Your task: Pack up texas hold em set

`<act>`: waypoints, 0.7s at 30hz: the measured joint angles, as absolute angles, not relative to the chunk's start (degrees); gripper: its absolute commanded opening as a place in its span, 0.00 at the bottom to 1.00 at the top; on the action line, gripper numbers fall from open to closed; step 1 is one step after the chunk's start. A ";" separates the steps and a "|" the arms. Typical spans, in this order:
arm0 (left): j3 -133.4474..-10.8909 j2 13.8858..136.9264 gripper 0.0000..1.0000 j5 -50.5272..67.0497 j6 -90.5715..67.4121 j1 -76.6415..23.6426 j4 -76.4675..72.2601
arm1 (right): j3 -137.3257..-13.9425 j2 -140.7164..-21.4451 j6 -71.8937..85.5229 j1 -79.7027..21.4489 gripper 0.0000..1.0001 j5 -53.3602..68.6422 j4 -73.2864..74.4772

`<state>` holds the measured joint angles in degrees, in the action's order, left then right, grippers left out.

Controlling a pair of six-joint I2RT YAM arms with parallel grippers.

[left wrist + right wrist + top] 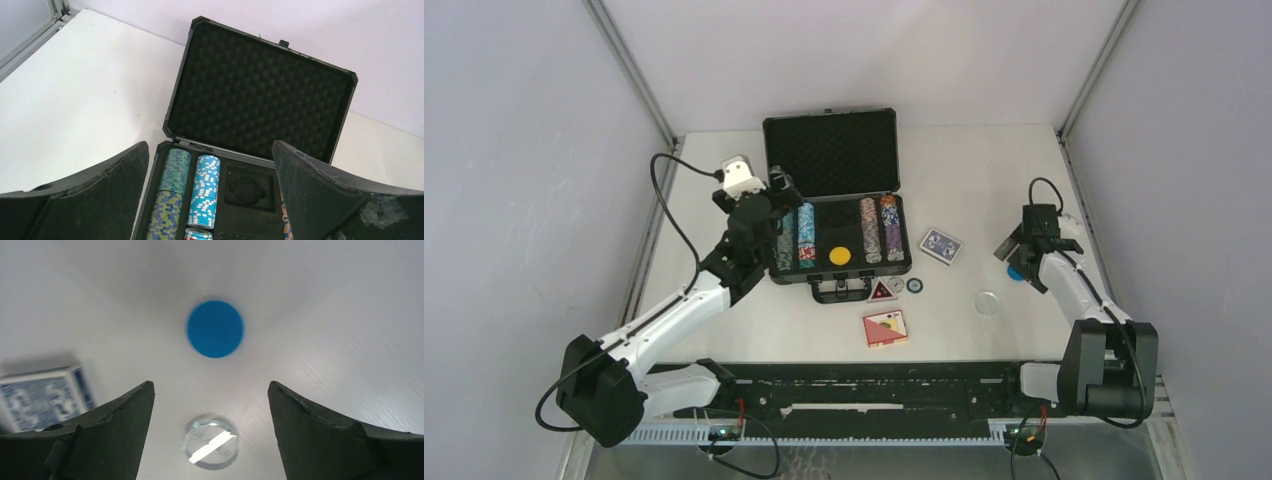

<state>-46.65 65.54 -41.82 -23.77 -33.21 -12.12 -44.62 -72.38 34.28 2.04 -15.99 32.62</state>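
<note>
The black briefcase (833, 152) lies open at the table's centre, foam lid up. Rows of poker chips (805, 236) and a yellow round button (840, 255) sit in its base. My left gripper (782, 200) is open and empty above the case's left chip rows (205, 190). A blue deck (941, 245), a red deck (885, 328), a triangular button (882, 292) and two small round buttons (914, 285) lie on the table. My right gripper (1016, 258) is open and empty above a blue round button (215, 329) and a clear disc (210, 441).
The clear disc (989, 302) lies right of the case's front. The blue deck (42, 397) shows at the left of the right wrist view. Walls and metal frame posts (632, 70) enclose the table on three sides.
</note>
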 measured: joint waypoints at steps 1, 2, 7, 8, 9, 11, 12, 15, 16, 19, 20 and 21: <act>-46.65 65.54 0.97 -41.76 -23.66 -33.10 -12.19 | -43.79 -72.53 34.44 3.33 0.90 -15.94 32.93; -46.65 65.54 0.97 -41.71 -23.53 -32.99 -12.19 | -43.05 -72.75 34.52 4.58 0.90 -15.77 33.19; -46.65 65.52 0.96 -41.17 -23.53 -32.58 -12.10 | -40.84 -74.83 34.61 9.87 0.84 -13.28 33.36; -46.65 65.52 0.96 -40.97 -23.53 -32.49 -12.12 | -40.66 -75.11 34.63 10.44 0.84 -12.86 33.10; -46.65 65.52 0.96 -40.69 -23.55 -32.47 -12.10 | -40.64 -75.31 34.63 10.72 0.83 -12.62 32.97; -46.65 65.52 0.96 -40.32 -23.55 -32.42 -12.03 | -40.66 -75.83 34.65 10.81 0.82 -11.92 32.32; -46.65 65.52 0.96 -40.25 -23.53 -32.38 -11.97 | -40.66 -76.23 34.65 10.81 0.81 -11.62 32.01; -46.65 65.52 0.96 -40.16 -23.55 -32.16 -11.84 | -40.71 -77.47 34.70 10.81 0.78 -10.85 31.29; -46.65 65.52 0.96 -40.14 -23.55 -32.10 -11.84 | -40.82 -78.00 34.76 10.81 0.76 -10.59 31.09; -46.65 65.52 0.95 -40.07 -23.55 -32.03 -11.84 | -42.50 -80.31 35.00 10.85 0.72 -10.37 31.07; -46.65 65.52 0.95 -40.05 -23.55 -31.97 -11.86 | -42.89 -80.77 35.00 10.87 0.72 -10.37 31.00; -46.65 65.52 0.95 -40.01 -23.55 -31.94 -11.90 | -43.62 -81.47 35.00 10.87 0.72 -10.37 31.07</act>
<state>-46.65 65.52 -40.01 -23.55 -31.94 -11.90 -43.62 -81.47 35.00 10.87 -10.37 31.07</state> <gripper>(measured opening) 0.956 0.734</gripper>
